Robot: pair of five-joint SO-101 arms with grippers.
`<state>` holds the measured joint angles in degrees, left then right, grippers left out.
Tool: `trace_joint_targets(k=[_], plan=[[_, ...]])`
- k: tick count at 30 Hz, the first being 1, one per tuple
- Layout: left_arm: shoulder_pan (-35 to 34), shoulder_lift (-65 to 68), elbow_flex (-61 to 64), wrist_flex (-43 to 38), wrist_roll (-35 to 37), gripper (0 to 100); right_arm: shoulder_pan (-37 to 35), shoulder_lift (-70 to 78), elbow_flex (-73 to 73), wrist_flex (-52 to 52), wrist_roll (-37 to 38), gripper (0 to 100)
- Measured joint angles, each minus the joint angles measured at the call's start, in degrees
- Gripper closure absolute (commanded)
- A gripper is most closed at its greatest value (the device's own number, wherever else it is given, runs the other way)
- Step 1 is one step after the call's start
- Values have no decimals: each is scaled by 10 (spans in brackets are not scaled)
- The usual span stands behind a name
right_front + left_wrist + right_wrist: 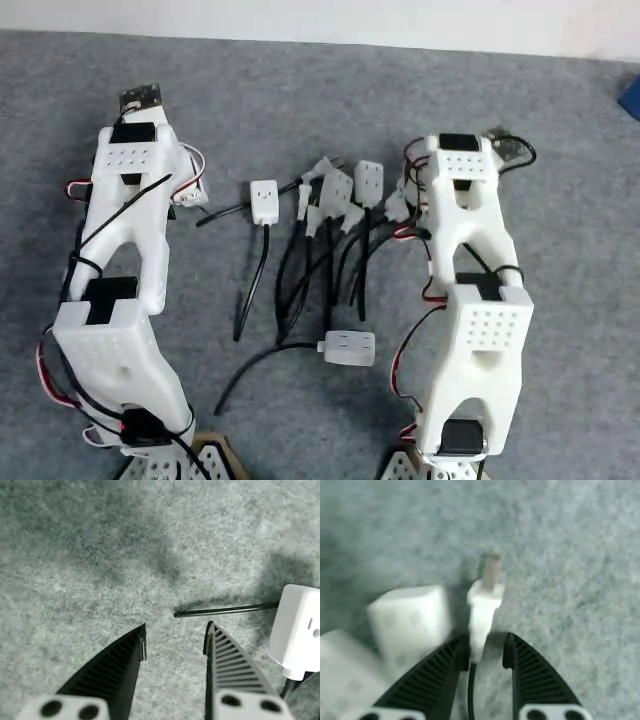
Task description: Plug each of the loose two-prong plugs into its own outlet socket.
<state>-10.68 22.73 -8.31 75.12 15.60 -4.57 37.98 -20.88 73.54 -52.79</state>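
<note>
Nearest you, the lone outlet block [348, 347] lies on the carpet. Beyond it and to its right, your right gripper [486, 640] is parted narrowly around a white two-prong plug [484, 597], which rests against one finger, not clamped. Beyond it to the left, your left gripper [175, 640] stands partly open, holding nothing, beside a second outlet block [297, 630].

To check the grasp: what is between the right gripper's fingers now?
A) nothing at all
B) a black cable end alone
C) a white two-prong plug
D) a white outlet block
C: the right wrist view shows a white plug between the fingers of the right gripper, prongs pointing away.
</note>
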Motion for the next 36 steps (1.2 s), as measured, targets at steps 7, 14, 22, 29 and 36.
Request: trace_joint_targets(k=[7, 14, 22, 29, 36], plan=[[0, 0, 0, 0, 0, 804, 1, 13, -6, -9, 1, 883], [-1, 0, 0, 0, 0, 804, 17, 15, -5, -5, 1, 992], [-1, 0, 0, 0, 0, 804, 21, 18, -25, 21, 64, 991], [-1, 0, 0, 0, 0, 804, 21, 18, -184, 156, 447, 991], [1, 0, 0, 0, 0, 804, -20, 18, -309, 258, 704, 991]])
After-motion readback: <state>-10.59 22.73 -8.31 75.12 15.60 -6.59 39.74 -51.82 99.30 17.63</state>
